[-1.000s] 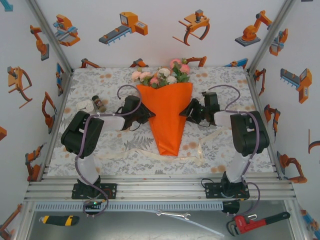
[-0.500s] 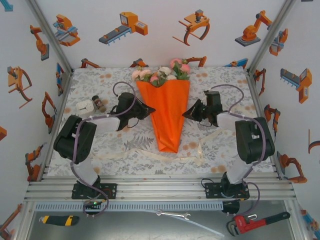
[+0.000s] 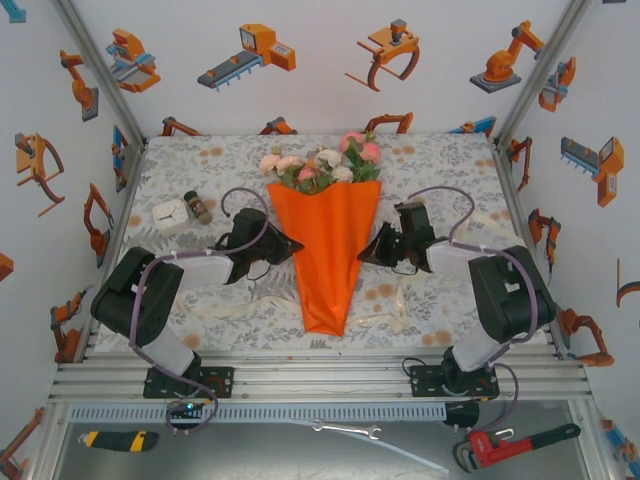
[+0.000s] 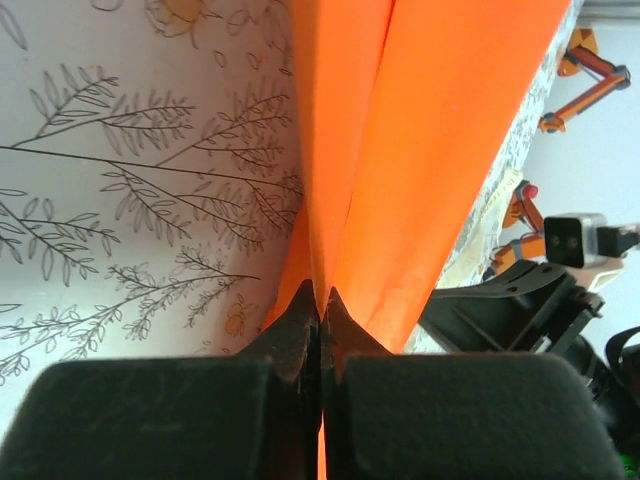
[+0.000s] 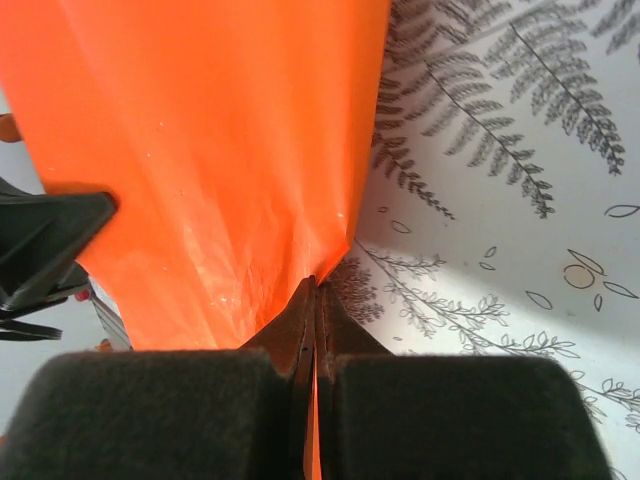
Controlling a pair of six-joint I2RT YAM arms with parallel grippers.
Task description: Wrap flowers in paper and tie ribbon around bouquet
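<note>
Paper cone formed and pinched from both sides; the ribbon is not yet tied.

The left gripper (image 4: 320,303) is clamped tight on the left fold of the orange paper (image 3: 330,240), and the right gripper (image 5: 316,291) is clamped on its right edge, mid-table. Pink and cream flowers (image 3: 320,165) fan from the cone's wide far end. The ribbon (image 3: 240,305) lies loose by the narrow tip. Next, one gripper probably has to let go and fetch it.

Quick count: one orange paper (image 3: 330,250) cone, one bunch of flowers (image 3: 322,162) in it (roses too packed to count), one ribbon (image 3: 232,308), plus two claws, a left claw (image 3: 297,243) and a right claw (image 3: 362,256). On the surface (image 3: 440,160) there's also one white box (image 3: 170,213) and one dark bottle (image 3: 197,207); down front, one utility knife (image 3: 118,439), one spanner (image 3: 347,430), one red pipe wrench (image 3: 515,444).
</note>
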